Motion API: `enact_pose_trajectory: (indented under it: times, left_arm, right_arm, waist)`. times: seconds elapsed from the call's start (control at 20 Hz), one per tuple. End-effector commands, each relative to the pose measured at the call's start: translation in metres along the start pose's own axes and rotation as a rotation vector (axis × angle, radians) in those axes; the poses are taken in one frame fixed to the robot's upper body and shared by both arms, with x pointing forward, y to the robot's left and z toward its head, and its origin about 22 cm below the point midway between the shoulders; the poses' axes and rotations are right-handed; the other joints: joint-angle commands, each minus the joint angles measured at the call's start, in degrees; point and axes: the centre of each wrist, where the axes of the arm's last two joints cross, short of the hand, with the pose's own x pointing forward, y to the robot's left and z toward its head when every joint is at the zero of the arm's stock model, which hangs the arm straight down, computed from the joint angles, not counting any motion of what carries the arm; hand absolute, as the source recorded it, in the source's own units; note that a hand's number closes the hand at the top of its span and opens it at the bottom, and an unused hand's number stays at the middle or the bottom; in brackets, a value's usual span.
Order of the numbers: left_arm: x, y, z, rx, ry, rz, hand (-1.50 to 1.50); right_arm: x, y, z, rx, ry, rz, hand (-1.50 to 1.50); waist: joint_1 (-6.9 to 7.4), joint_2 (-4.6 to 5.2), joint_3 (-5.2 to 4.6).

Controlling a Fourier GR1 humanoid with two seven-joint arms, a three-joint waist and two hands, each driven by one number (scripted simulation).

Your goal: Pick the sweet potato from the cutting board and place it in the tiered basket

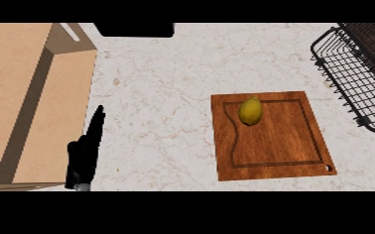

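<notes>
Far right of left hand (pixel 84 152), sweet potato (pixel 250 111) on board (pixel 284 146)

A yellow sweet potato (pixel 250 111) is laid on the upper part of a wooden cutting board (pixel 282 148), set on the marbled bench (pixel 161 89). A black wire basket (pixel 344 74) (only partly seen) is placed at the upper right. The left hand (pixel 82 158) is held open at lower left.
</notes>
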Motion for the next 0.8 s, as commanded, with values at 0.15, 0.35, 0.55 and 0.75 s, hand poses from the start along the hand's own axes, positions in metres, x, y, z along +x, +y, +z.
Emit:
enact_pose_trajectory:
  times: [0.15,0.35,0.55,0.75]
  left_arm:
    - [-0.014,0.009,-0.009,0.004,0.059,-0.005,0.00]
    - [-0.011,0.009,0.009,-0.025,0.053,0.010,0.00]
    - [-0.011,0.010,0.006,-0.018,0.056,0.019,0.00]
    - [-0.002,0.002,0.000,-0.024,0.046,0.005,0.00]
  right_arm:
    - [0.010,0.024,-0.055,0.066,0.138,0.022,1.50]
    - [0.009,0.053,-0.071,0.114,0.122,0.062,1.50]
    - [0.009,0.087,-0.084,0.169,0.113,0.084,1.50]
    - [0.024,0.112,-0.095,0.143,0.132,0.109,1.50]
  waist:
    - [-0.09,0.42,-0.08]
    - [-0.04,0.24,-0.04]
    - [0.11,0.27,-0.03]
    - [0.41,0.39,-0.03]
